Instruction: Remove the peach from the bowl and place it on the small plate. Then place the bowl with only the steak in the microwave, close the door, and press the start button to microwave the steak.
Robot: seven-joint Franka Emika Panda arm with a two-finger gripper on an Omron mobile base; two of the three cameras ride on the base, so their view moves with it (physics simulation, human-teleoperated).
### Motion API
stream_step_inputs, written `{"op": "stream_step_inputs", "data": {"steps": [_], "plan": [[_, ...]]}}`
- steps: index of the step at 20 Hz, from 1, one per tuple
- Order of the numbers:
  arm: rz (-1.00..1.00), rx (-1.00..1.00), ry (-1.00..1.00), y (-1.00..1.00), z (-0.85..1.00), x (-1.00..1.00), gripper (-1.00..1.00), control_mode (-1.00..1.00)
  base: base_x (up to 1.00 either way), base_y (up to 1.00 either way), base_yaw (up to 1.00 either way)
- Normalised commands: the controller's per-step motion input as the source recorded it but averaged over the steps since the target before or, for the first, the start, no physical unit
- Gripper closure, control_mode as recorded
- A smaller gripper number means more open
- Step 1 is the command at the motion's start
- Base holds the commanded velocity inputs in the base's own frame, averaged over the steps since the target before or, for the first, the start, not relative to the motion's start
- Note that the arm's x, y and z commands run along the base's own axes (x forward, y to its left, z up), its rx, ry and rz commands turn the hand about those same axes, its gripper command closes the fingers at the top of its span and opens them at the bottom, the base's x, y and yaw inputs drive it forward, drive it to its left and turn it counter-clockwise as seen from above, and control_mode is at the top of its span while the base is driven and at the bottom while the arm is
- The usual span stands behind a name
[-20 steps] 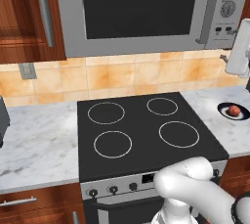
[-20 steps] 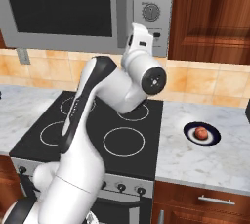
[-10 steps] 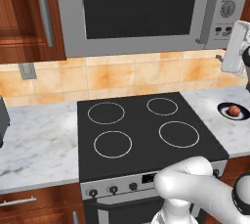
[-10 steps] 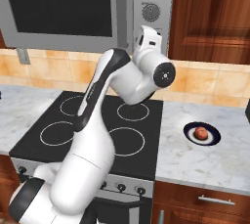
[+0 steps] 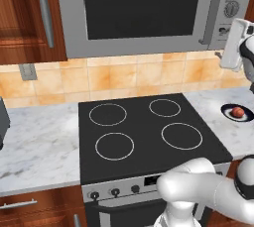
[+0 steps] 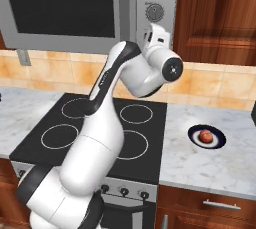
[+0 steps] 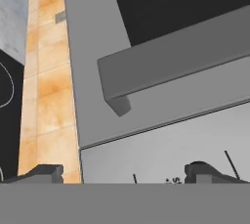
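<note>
The microwave (image 5: 74,47) hangs above the stove with its door (image 5: 144,8) shut. My gripper (image 7: 128,173) is open, held close in front of the microwave's lower right corner, below the door handle (image 7: 176,61) and next to the control panel (image 6: 156,3) with its round dial (image 5: 230,9). Nothing lies between the fingertips (image 7: 46,171). The white hand (image 5: 232,42) shows beside the panel. The peach (image 6: 205,135) rests on the small plate (image 6: 216,143) on the counter right of the stove. The bowl and the steak are out of view.
A black stovetop (image 5: 149,137) with four rings lies under the microwave. Marble counter (image 5: 39,146) runs on both sides. A tiled backsplash (image 5: 129,77) and wooden cabinets (image 6: 220,13) stand behind. My own arm (image 6: 105,123) rises over the stove.
The hand has swung up and nearer to the microwave's right side, and the arm has stretched toward it. The jaws stay open. The peach and plate have not moved.
</note>
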Motion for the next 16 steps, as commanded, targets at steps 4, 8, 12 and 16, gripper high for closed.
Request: {"op": "stream_step_inputs", "data": {"steps": [4, 8, 12, 16], "plan": [[0.0, 0.0, 0.02, -0.09, -0.06, 0.38, -1.0, -1.0, 0.0, 0.0, 0.0], [0.0, 0.0, 0.04, -0.05, -0.16, 0.41, -1.0, -1.0, 0.0, 0.0, 0.0], [0.0, 0.0, 0.04, 0.0, -0.25, 0.37, -1.0, -1.0, 0.0, 0.0, 0.0], [0.0, 0.0, 0.01, 0.0, -0.26, 0.3, -1.0, -1.0, 0.0, 0.0, 0.0]]}}
